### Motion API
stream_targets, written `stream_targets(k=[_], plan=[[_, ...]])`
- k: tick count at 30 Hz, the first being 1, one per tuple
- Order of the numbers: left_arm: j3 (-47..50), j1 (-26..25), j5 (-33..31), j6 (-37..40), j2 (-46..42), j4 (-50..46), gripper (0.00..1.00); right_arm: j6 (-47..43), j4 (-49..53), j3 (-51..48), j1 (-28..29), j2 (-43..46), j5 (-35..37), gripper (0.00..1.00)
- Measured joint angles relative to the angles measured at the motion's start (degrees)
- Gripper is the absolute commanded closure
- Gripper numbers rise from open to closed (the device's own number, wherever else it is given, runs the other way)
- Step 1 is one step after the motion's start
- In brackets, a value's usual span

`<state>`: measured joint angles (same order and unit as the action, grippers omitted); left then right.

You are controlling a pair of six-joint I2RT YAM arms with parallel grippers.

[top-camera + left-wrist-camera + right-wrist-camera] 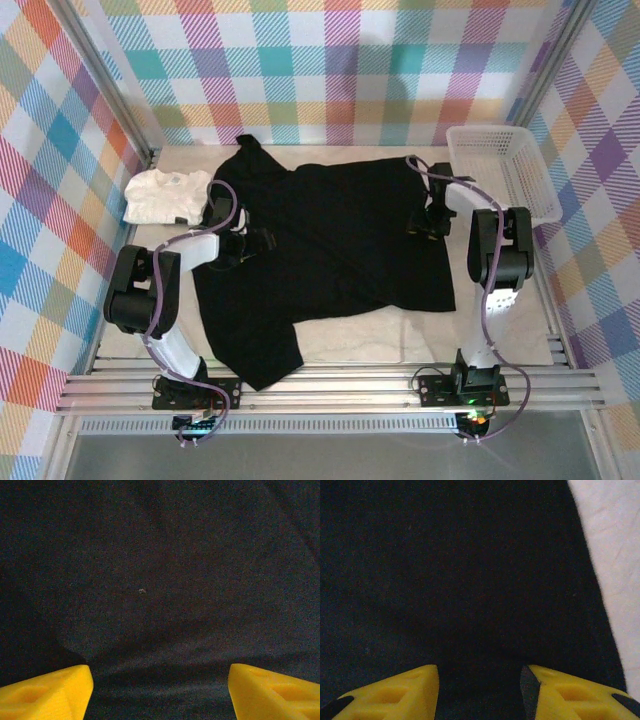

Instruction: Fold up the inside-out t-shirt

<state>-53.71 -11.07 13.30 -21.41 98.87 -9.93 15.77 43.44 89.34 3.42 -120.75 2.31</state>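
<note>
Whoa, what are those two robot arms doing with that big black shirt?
They're folding the large black cloth t-shirt, spread a bit crumpled on the table. The left arm is low over the shirt's left side, jaws wide open. The right arm reaches down at its right edge, jaws apart but narrower. Neither seems to grip cloth yet. A small white folded t-shirt and a white plastic basket sit at the back.

A folded white t-shirt (165, 195) lies on the pale worktop (350, 340) at the far left — a white mesh basket (505, 170) sits far right, with plaid walls (330, 70) around.
</note>
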Motion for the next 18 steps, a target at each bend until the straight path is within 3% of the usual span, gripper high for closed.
stream_targets(k=[7,12,18], plan=[[-3.26,-1.01,1.09,1.33,2.23,-0.31,0.24,-1.66,0.79,0.44,-0.35,1.18,1.75,0.47],[-3.56,-1.75,0.79,1.31,1.42,-0.92,0.22,-0.81,-0.76,-11.21,-0.39,14.01,-1.44,0.43],[-2.29,-4.11,0.11,0.13,-8.52,-1.97,0.22,2.97,0.52,-27.74,-1.86,29.57,-2.6,0.44]])
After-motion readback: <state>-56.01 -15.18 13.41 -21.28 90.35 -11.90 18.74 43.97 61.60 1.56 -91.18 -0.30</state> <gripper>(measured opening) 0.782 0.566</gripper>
